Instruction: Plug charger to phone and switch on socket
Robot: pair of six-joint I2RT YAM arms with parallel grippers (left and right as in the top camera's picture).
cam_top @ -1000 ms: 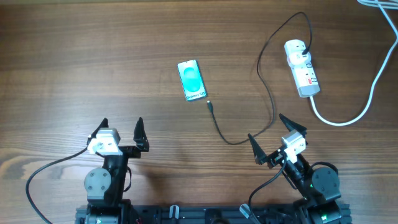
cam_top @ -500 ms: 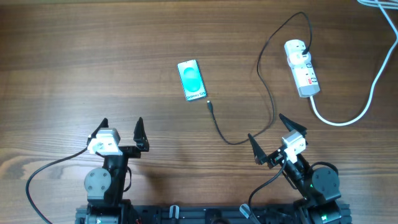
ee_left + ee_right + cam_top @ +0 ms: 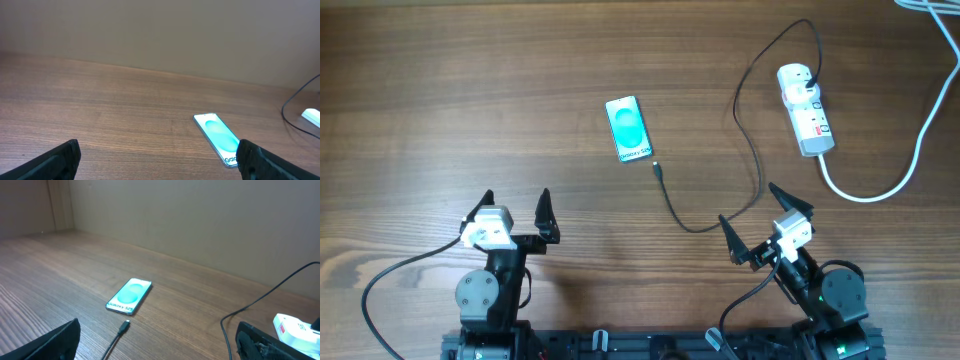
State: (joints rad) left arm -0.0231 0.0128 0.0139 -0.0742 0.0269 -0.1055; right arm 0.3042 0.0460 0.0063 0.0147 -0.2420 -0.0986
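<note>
The phone (image 3: pixel 628 128) lies flat mid-table, its teal screen up; it also shows as the phone (image 3: pixel 220 138) and the phone (image 3: pixel 129 296). The charger (image 3: pixel 752 150), a thin black cable, runs from the socket (image 3: pixel 805 109) in a loop down to its plug tip (image 3: pixel 657 168), which rests just below the phone, apart from it. The plug tip (image 3: pixel 124 327) lies bare on the wood. My left gripper (image 3: pixel 515 210) stands open near the front edge, left of the phone. My right gripper (image 3: pixel 752 220) is open too, beside the cable's low bend. Neither holds anything.
A thick white cord (image 3: pixel 910 150) curves from the socket off the right and top edges. The socket's end (image 3: pixel 295 330) shows at the right of the right wrist view. A wall rises behind the table's far edge (image 3: pixel 150 70).
</note>
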